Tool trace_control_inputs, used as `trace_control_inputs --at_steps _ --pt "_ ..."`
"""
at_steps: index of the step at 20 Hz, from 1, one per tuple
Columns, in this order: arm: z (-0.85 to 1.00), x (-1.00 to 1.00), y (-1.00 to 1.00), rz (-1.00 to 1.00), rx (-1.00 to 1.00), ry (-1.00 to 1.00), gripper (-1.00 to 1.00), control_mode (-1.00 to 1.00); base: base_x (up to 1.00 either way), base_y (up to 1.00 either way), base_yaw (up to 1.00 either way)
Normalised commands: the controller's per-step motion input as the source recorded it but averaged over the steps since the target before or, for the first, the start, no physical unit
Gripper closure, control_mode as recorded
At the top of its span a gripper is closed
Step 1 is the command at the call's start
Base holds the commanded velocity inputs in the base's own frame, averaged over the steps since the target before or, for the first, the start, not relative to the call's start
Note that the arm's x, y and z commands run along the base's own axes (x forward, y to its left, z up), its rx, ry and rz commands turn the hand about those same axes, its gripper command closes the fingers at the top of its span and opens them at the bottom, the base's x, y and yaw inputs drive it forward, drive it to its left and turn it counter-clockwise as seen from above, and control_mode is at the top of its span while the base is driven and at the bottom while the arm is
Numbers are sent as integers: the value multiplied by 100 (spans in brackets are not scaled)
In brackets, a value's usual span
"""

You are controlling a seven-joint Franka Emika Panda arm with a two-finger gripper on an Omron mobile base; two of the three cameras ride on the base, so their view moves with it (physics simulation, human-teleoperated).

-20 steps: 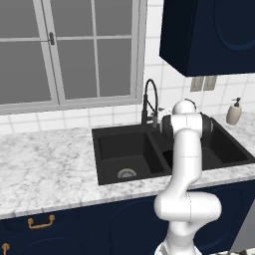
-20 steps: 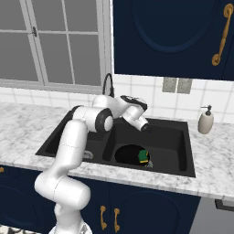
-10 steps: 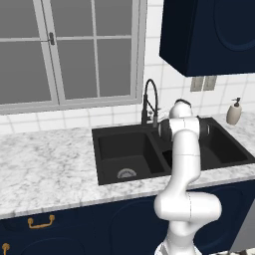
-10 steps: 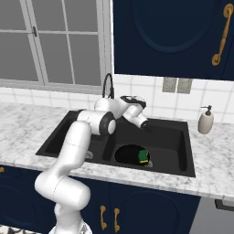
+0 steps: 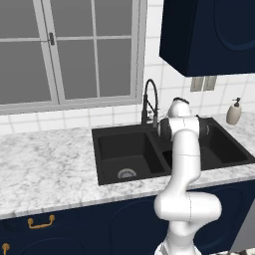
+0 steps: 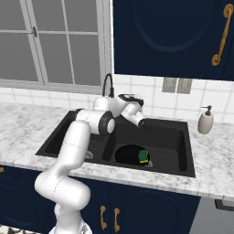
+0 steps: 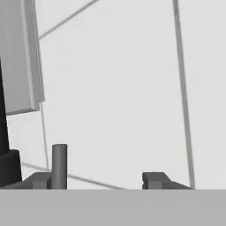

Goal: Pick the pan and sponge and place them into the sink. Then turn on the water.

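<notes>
I see the pan [image 6: 131,154] and sponge [image 6: 144,156] already lying in the sink's [image 6: 183,171] right basin. My gripper [image 7: 103,180] hangs empty beside the faucet [image 5: 150,102], fingers spread wide. The faucet's lever looks stiff, small and slick; I'd push it from the side.
</notes>
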Motion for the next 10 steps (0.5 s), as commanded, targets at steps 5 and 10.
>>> trace_control_inputs --at_steps 5,10 --pt "-35 67 0 0 0 5 100 -100 0 0 0" --pt "-33 53 -26 1 6 0 100 -100 0 0 0"
